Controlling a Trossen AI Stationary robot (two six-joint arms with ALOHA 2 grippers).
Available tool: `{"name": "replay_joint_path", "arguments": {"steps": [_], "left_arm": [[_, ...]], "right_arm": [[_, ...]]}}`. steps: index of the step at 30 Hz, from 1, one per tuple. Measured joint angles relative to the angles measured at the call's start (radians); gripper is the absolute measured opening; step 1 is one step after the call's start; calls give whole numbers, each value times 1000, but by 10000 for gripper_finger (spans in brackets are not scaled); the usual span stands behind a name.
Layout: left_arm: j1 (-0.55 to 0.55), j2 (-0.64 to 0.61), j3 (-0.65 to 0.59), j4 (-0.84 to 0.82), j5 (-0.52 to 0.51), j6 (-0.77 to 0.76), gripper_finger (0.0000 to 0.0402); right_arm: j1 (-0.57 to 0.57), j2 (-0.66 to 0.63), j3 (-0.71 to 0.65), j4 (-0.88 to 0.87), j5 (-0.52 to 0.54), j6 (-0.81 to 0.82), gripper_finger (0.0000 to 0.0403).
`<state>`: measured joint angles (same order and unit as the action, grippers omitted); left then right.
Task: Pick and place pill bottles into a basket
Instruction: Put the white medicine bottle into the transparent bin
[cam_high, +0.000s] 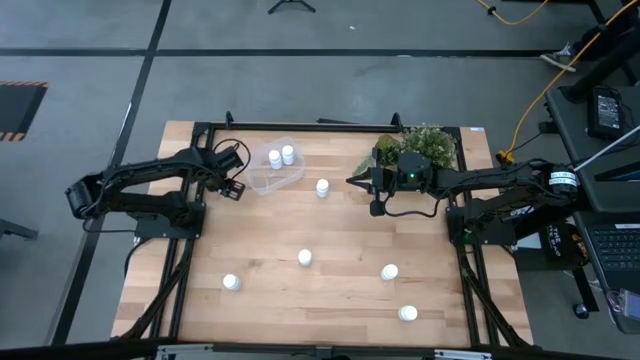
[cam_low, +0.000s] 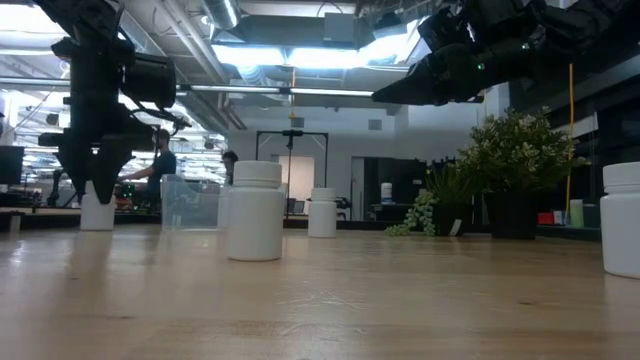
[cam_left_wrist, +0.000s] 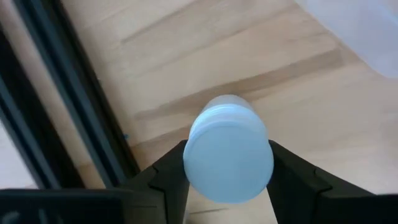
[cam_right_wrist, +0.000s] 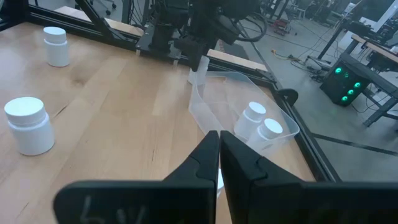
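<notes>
Left gripper (cam_left_wrist: 229, 180) clasps a pill bottle (cam_left_wrist: 229, 149) left of the basket (cam_high: 277, 170); right gripper (cam_right_wrist: 220, 155), closed, hovers.

- A light wooden tabletop (cam_high: 330, 300) with a black metal frame (cam_high: 200, 130) along its edges stands on a grey concrete floor (cam_high: 300, 80).
- Dark seams cross the floor, and a black-and-yellow striped patch (cam_high: 18, 108) lies beyond the table's left edge.
- Yellow cables (cam_high: 530, 100) trail past the right edge, near a dark bench holding a laptop (cam_high: 612, 250).
- A green bushy plant (cam_high: 428, 142) sits at the tabletop's far right corner.
- Level across the table: bright ceiling lights (cam_low: 290, 55), exposed pipes, a dark doorway (cam_low: 290, 170), and two people (cam_low: 160, 165) standing far back.
</notes>
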<state>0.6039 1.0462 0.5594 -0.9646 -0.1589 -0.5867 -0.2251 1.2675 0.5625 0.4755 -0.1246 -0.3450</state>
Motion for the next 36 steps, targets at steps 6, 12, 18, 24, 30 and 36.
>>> {"name": "replay_joint_path", "arguments": {"steps": [6,12,18,24,30,36], "left_arm": [[0,-37,38,-3,30,23,165],[0,-80,108,-47,42,71,165],[0,-120,207,-148,13,95,165],[0,-163,277,-169,-22,130,165],[0,-195,298,-166,-29,193,165],[-1,-198,298,-142,-30,252,165]], "right_arm": [[0,0,0,0,0,0,19],[0,0,0,0,0,0,19],[0,0,0,0,0,0,19],[0,0,0,0,0,0,19],[0,0,0,0,0,0,19],[0,0,0,-1,0,14,19]]}}
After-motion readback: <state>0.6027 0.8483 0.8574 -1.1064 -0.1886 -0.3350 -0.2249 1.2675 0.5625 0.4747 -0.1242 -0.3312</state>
